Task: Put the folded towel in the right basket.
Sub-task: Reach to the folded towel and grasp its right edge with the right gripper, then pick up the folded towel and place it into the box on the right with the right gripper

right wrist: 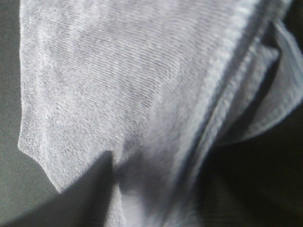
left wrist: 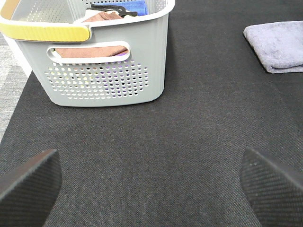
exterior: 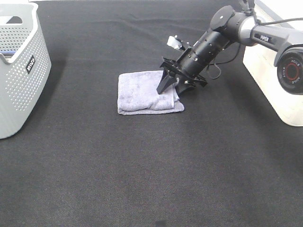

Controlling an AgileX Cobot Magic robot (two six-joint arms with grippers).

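Observation:
The folded lavender-grey towel (exterior: 142, 91) lies flat on the black mat near the middle. My right gripper (exterior: 170, 89) reaches down from the right and has its fingers pressed into the towel's right edge, where the cloth bunches up. In the right wrist view the towel (right wrist: 123, 80) fills the frame and a ridge of it stands between the gripper's (right wrist: 161, 194) dark fingers. The cream right basket (exterior: 267, 78) stands at the right edge, partly hidden by the arm. My left gripper (left wrist: 151, 189) is open and empty above bare mat. It does not show in the exterior high view.
A grey perforated basket (exterior: 21, 71) stands at the far left. In the left wrist view this basket (left wrist: 104, 71) holds brown and blue cloths, and the towel (left wrist: 279, 45) lies further off. Black mat (exterior: 156, 170) covers the table.

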